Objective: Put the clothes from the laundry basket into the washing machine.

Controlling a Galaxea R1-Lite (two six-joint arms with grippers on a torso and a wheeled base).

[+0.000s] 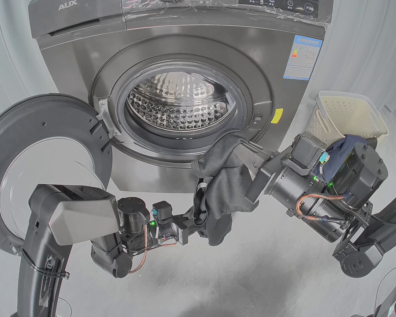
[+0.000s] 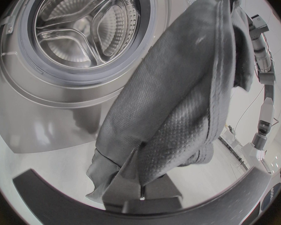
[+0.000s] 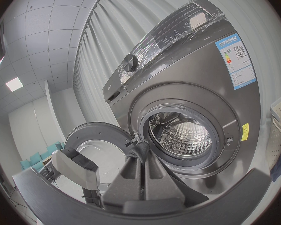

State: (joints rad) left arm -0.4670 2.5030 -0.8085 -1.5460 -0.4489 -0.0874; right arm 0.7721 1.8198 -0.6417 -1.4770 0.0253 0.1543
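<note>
Grips dark garment (image 1: 222, 181) with 2 pincers: right gripper (image 3: 143, 160) clamped on top, left gripper (image 2: 141, 188) clamped on lower fold, just before washing machine (image 1: 273, 67), below open drum. Looks soft, light, floppy; best pinched at bunched folds.

Dark grey knit cloth (image 1: 222, 177) covers left gripper (image 1: 201, 217) tips in head view. Cream perforated plastic laundry basket (image 1: 352, 111) partly behind R arm; navy fabric (image 1: 343, 148) at its rim mostly hidden, maybe 1 garment

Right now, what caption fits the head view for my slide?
Left gripper and right gripper hold a garment before the open washer, basket at right.
</note>
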